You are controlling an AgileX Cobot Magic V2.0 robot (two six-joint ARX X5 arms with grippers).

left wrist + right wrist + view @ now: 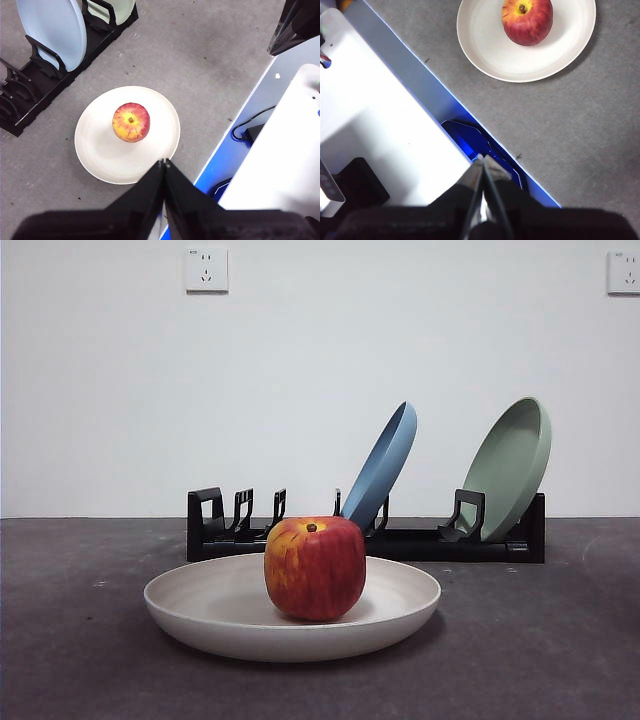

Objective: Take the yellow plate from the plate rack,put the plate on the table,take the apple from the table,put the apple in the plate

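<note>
Nearest the front camera, the yellow plate (292, 624) rests flat on the table (540, 660), a wide, shallow cream dish with a raised rim and a faint beige cast. Upright in its middle stands the apple (315, 568), blocky and red with yellow-orange streaks, its dark stem dimple facing up.

Behind the plate runs the plate rack (420, 540), long, low and black, with several upright slotted holders. A blue plate (381, 464) leans in one slot near the rack's middle and a pale green plate (508, 466) leans in the end slot on the right of the front view; the holders on the left of that view stand without plates. Rack and yellow plate look slightly apart, though the low angle makes the gap hard to judge.

Seen from the left wrist, the left gripper (164, 162) hangs high over the plate's near rim, its black jaws pressed together with nothing between them, clear of the apple. From the right wrist, the right gripper (483, 159) sits over the table's blue-lit edge, well apart from plate and apple, its jaws likewise closed on nothing. Neither arm appears in the front view.
</note>
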